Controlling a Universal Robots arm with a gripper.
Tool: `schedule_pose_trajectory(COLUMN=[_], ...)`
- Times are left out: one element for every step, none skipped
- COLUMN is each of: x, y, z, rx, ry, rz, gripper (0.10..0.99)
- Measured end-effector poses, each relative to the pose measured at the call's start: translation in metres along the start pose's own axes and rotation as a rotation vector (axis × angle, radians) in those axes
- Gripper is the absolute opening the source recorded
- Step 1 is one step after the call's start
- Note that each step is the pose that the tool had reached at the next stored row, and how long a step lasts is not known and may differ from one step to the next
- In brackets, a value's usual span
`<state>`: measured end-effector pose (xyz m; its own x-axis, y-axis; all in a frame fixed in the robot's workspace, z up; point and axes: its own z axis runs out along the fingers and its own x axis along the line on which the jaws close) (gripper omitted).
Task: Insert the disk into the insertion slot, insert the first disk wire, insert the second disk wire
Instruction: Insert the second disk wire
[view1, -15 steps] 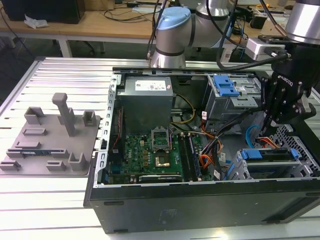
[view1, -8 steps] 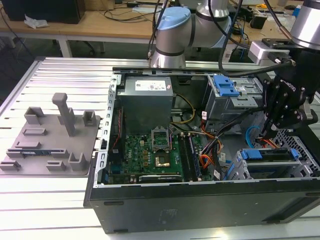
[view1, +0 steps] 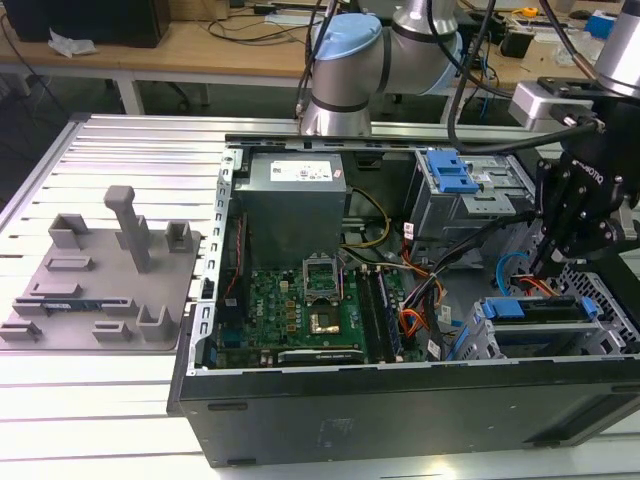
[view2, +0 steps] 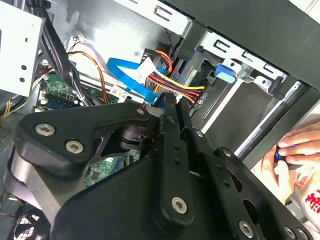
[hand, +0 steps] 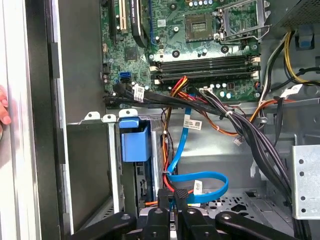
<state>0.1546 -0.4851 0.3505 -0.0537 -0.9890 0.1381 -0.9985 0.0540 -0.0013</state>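
My claw (hand: 176, 212) is closed on the plug end of the blue flat cable (hand: 200, 184), just behind the disk (view1: 540, 312) seated in its grey cage (view1: 605, 335). The cable is light and floppy, so I grip the stiff plug. My fingers hide the socket.
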Motion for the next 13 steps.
schedule_pose_trajectory(x=[-0.0001, -0.0001, 0.0007, 0.0062, 0.0091, 0.0113, 0.0123, 0.0134, 0.0148, 0.0173, 0.0179, 0.0184, 0.0197], y=[-0.0001, 0.0000, -0.0001, 0.0005, 0.0010, 0.0014, 0.0016, 0.0018, 0.0022, 0.0028, 0.0028, 0.0028, 0.0027], z=[0.0000, 0.0001, 0.0002, 0.0011, 0.0018, 0.0023, 0.0026, 0.0031, 0.0037, 0.0041, 0.0043, 0.0043, 0.0044], rx=[-0.003, -0.005, -0.005, -0.005, -0.005, -0.005, -0.005, -0.004, -0.003, -0.002, -0.002, -0.002, -0.002], ry=[-0.0001, -0.0002, -0.0005, -0.0049, -0.0083, -0.0124, -0.0159, -0.0229, -0.0332, -0.0373, -0.0379, -0.0381, -0.0422], rz=[0.019, 0.033, 0.036, 0.037, 0.034, 0.029, 0.026, 0.018, 0.004, -0.002, -0.002, -0.002, -0.002], gripper=[0.161, 0.161, 0.161, 0.161, 0.161, 0.161, 0.161, 0.161, 0.161, 0.161, 0.161, 0.161, 0.161])
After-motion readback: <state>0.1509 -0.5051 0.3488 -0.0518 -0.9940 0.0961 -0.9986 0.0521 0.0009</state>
